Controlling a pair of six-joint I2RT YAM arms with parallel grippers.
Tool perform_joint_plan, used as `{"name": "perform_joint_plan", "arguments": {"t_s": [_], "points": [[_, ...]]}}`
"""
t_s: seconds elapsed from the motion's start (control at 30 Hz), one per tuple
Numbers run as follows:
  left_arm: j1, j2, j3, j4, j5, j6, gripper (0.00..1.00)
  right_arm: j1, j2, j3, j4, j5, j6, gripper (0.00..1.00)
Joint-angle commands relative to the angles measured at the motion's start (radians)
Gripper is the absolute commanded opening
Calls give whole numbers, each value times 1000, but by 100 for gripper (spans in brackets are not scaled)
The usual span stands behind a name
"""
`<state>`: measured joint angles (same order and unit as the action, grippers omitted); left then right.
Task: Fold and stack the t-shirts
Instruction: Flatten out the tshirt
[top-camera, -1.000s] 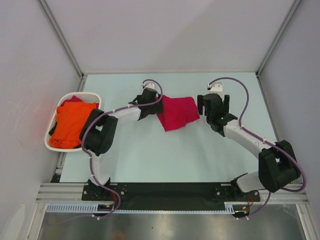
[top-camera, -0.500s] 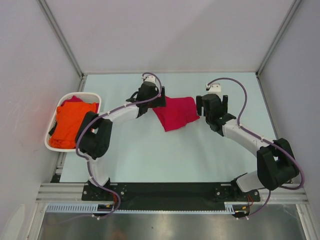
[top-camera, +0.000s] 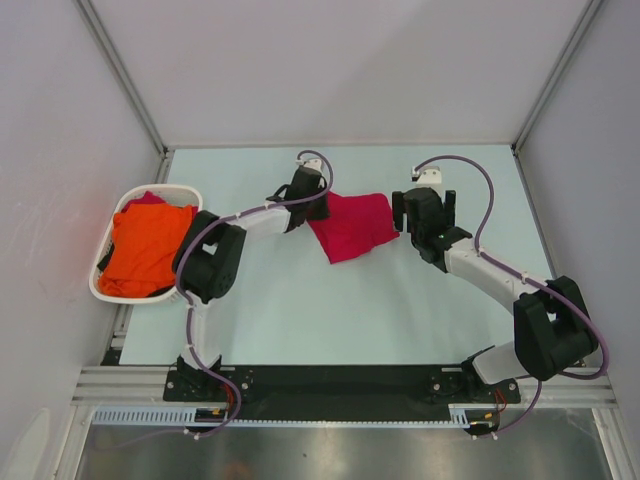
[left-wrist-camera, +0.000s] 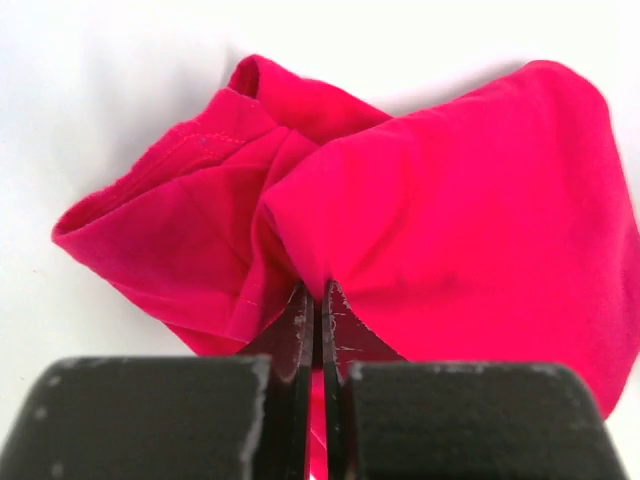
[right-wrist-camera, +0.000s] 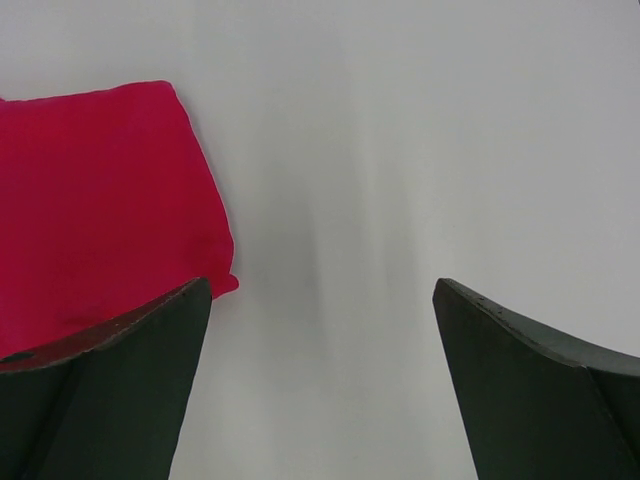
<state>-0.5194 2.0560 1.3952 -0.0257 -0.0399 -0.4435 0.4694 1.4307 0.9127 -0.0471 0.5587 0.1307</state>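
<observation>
A crimson t-shirt (top-camera: 352, 225) lies bunched on the table at mid-back. My left gripper (top-camera: 318, 208) sits at its left edge, shut on a pinch of the cloth. In the left wrist view the crimson t-shirt (left-wrist-camera: 430, 200) puckers into my left gripper (left-wrist-camera: 318, 290), its jaws pressed together on a fold. My right gripper (top-camera: 410, 222) hovers just right of the shirt, open. In the right wrist view the right gripper (right-wrist-camera: 322, 285) holds nothing, with the crimson t-shirt (right-wrist-camera: 100, 200) beside its left finger. An orange t-shirt (top-camera: 140, 248) lies crumpled in the basket.
A white oval basket (top-camera: 178, 190) stands at the table's left edge, with a bit of red cloth at its back. Grey walls enclose the table (top-camera: 330, 310) on three sides. The arm bases sit on a black rail along the near edge.
My left gripper has closed on the crimson shirt's left edge, and its arm has shifted slightly. The right gripper has barely moved and stays open.
</observation>
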Motion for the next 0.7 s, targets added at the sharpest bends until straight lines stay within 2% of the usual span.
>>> {"name": "perform_joint_plan", "arguments": {"t_s": [0.0,0.13,0.23,0.4,0.57,0.67], "points": [[-4,-69,9,15,6,-4,0,5,-10,0,26,4,6,100],[-8,-128,-48,50,31,-11,0,5,-22,-5,27,9,12,100],[-25,-190,-96,99,113,-15,0,5,-32,-6,26,14,18,100],[-114,-223,-61,107,247,28,0,3,-45,-9,13,26,26,100],[-211,-152,31,-5,298,49,0,0,-72,-9,3,33,30,100],[-252,-110,39,-19,342,29,0,0,-84,-12,-7,44,30,100]]}}
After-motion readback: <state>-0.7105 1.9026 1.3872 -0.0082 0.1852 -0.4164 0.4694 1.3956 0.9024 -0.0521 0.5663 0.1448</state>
